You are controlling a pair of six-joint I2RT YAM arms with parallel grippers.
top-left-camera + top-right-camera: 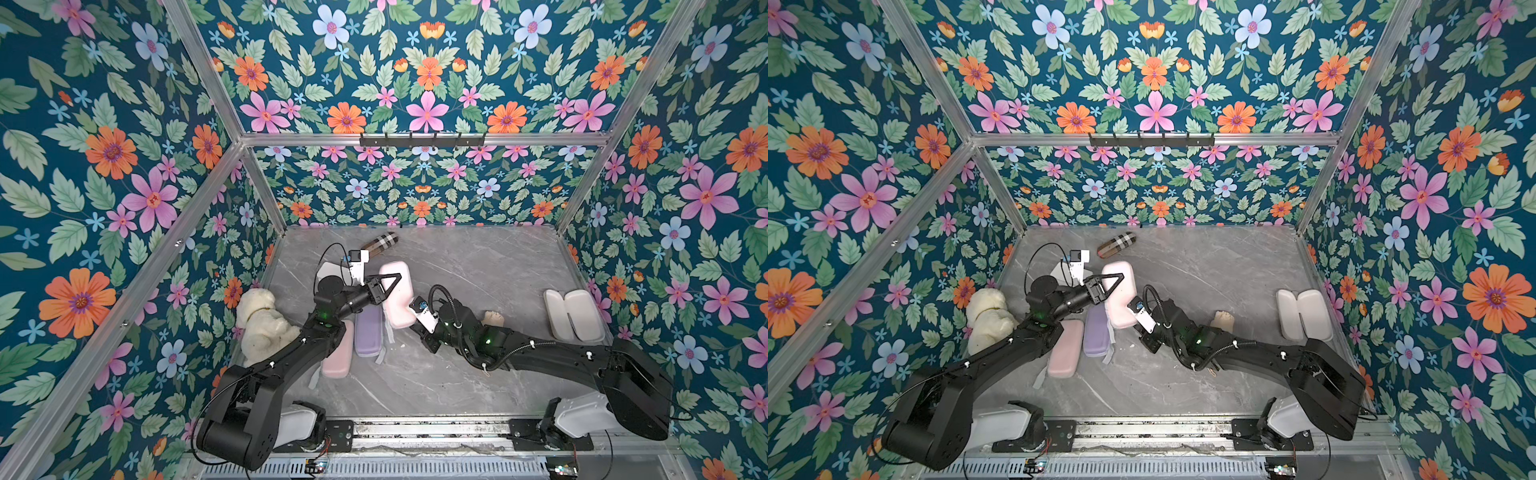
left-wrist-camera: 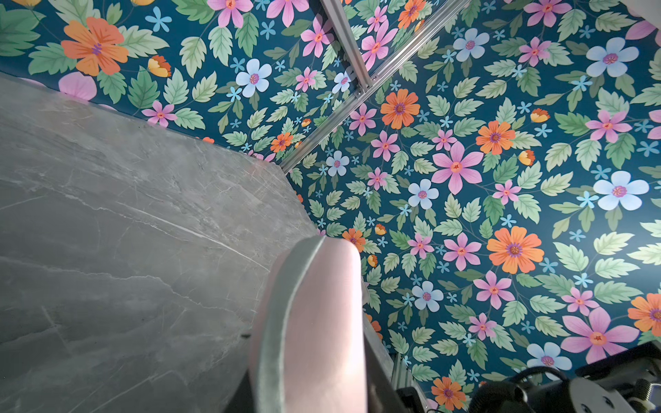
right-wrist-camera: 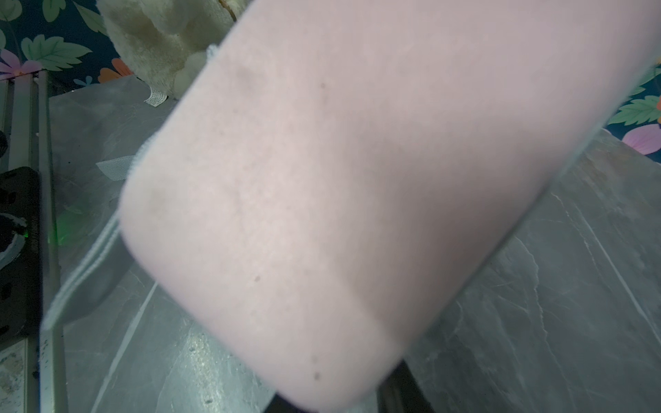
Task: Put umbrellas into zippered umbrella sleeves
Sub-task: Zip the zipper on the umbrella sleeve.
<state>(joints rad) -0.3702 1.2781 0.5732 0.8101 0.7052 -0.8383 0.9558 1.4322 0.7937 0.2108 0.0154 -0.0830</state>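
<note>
The left claw [image 1: 392, 289] is closed across the upper part of a pink sleeve [image 1: 401, 309], holding it on edge so the grey zip seam faces out in the left wrist view [image 2: 286, 321]. That pose probably steadies the sleeve for work on its zip. The right claw [image 1: 412, 312] sits at the sleeve's near end, and pink shell [image 3: 304, 196] fills its wrist view. I cannot tell whether its jaws are open or gripping. A grey strap [image 3: 86, 257] hangs from the sleeve toward the bench [image 1: 478, 270]. I cannot tell either whether an umbrella is inside or the zip is done. A lavender sleeve [image 1: 369, 332] and a second pink sleeve [image 1: 337, 353] lie shut, side by side, just beside the held one and under the left arm. Room is tight there, with the plush toy [image 1: 264, 324] close by on the left. An open sleeve [image 1: 575, 318] lies near the right wall, its grey-beige inside up. A cream umbrella [image 1: 493, 319], half hidden by the right arm, sits between it and the held sleeve. The middle and front of the bench are bare, offering the easiest room, and the plaid roll [image 1: 380, 243] lies at the back.
</note>
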